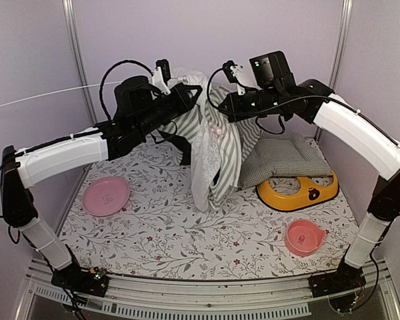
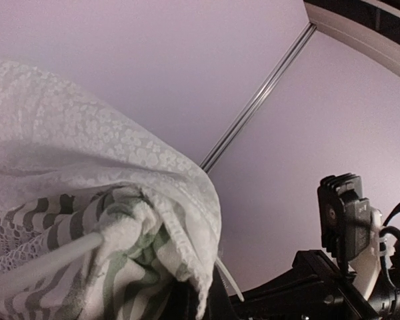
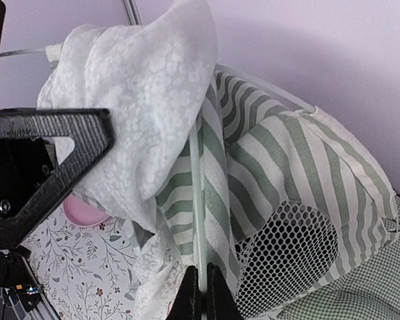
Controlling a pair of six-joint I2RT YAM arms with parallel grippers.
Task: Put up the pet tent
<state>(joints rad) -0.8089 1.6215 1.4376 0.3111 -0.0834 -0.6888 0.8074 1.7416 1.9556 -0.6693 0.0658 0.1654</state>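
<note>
Right gripper, closest in its wrist view: fingers clenched on a thin white pole of the pet tent. Striped cloth and a mesh window sit just right of the pole. The lace curtain is draped over the top, to the left.

From above: the tent hangs lifted over the back middle of the floral mat. Its top is bunched between the two grippers and its lower edge droops onto the mat.

Left gripper: closed, pushed into the tent top. The lower left of its wrist view is filled with lace and striped cloth, which hide the fingers. Cannot tell whether cloth is pinched.

Writing: a small dark mark on the yellow tray, too small to read.

Surroundings:
- green-checked cushion, just right of the tent, partly over the yellow tray
- pink plate, left on the mat, well apart from the tent
- pink bowl, near right
</note>
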